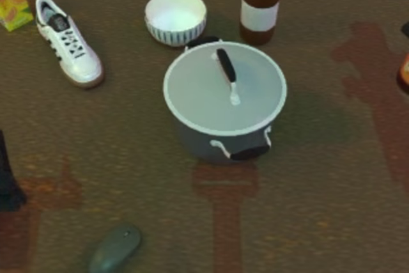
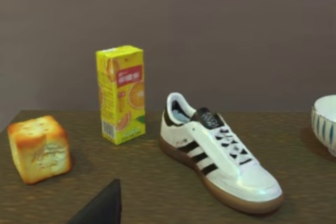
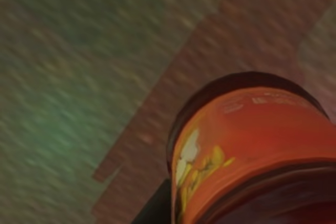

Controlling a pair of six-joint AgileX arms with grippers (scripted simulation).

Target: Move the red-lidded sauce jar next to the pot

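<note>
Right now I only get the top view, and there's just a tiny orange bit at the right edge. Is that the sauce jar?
Observer: Yes. The right wrist view shows the red-lidded sauce jar close up, with an orange-red label that has a yellow picture on it.
Operator: Is anything hiding off my left edge?
Observer: The left wrist view shows a toasted bread cube. It stands apart from the juice carton, on the side away from the shoe.
Operator: What's drawn on the carton?
Observer: Its front shows orange fruit under a red band.
</note>
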